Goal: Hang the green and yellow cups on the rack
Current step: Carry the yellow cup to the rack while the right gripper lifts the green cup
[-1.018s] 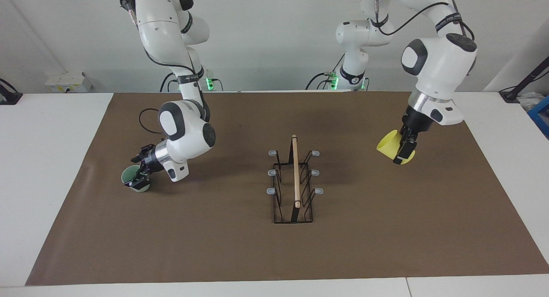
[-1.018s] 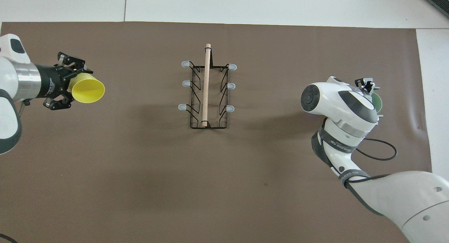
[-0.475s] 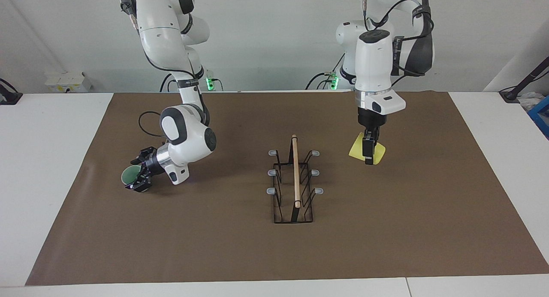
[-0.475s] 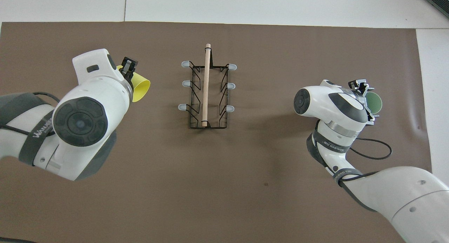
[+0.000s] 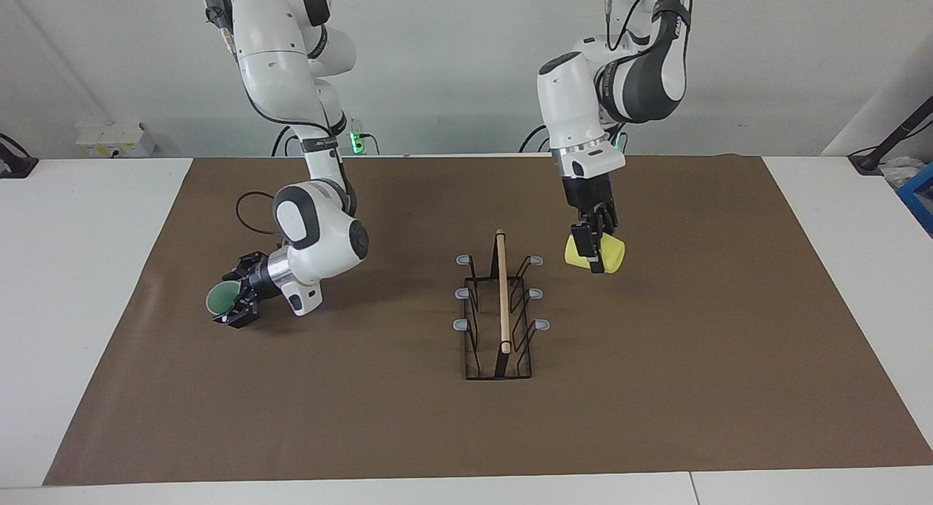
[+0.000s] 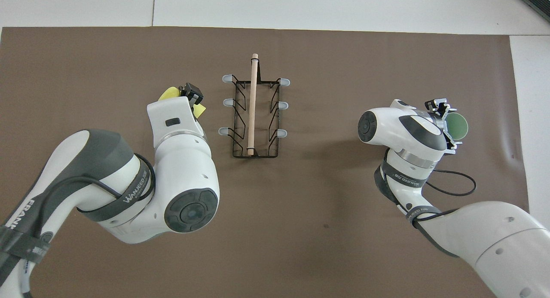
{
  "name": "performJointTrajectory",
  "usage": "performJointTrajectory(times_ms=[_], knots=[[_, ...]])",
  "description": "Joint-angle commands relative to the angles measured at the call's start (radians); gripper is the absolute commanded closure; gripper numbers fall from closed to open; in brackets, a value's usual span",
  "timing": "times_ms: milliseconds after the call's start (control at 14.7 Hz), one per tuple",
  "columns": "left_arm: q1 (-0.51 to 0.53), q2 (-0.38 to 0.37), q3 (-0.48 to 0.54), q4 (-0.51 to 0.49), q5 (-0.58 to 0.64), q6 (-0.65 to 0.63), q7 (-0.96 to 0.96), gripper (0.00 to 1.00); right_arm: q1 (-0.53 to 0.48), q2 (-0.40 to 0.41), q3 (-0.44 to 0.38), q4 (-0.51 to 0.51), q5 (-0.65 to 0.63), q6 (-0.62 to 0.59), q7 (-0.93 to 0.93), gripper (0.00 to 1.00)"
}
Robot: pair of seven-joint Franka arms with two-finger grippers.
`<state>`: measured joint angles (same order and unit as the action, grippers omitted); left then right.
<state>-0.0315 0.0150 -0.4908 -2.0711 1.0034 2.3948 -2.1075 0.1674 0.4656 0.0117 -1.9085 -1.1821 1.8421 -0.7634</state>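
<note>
The rack point(image 5: 502, 294) point(image 6: 252, 104), black wire with a wooden rod on top and grey-tipped pegs, stands mid-mat. My left gripper point(image 5: 592, 257) point(image 6: 191, 93) is shut on the yellow cup point(image 5: 611, 257) point(image 6: 168, 93). It holds the cup on its side in the air, over the mat beside the rack's middle peg on the left arm's side. Toward the right arm's end of the mat, my right gripper point(image 5: 237, 306) point(image 6: 447, 126) is low and open around the green cup point(image 5: 220, 298) point(image 6: 457, 126). The cup's mouth shows past the gripper; its body is hidden.
A brown mat point(image 5: 656, 388) covers most of the white table point(image 5: 95, 286). The right arm's black cable point(image 5: 244, 206) loops above the mat near its wrist. A blue box point(image 5: 920, 195) sits at the table's edge at the left arm's end.
The left arm swung the yellow cup in from the left arm's end of the mat to just beside the rack. The right gripper shifted slightly at the green cup, which stayed in place.
</note>
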Motion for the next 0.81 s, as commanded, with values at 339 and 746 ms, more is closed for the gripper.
performJointTrajectory(times_ms=[339,746], knots=[[0.007,-0.013,-0.084,-0.050,0.304,-0.051,-0.054,1.00,0.035,0.050,0.002,-0.014,-0.041,-0.012,0.105,0.00],[-0.002,0.061,-0.144,-0.049,0.414,-0.163,-0.153,1.00,0.026,0.056,0.002,-0.050,-0.091,0.005,0.162,0.00]])
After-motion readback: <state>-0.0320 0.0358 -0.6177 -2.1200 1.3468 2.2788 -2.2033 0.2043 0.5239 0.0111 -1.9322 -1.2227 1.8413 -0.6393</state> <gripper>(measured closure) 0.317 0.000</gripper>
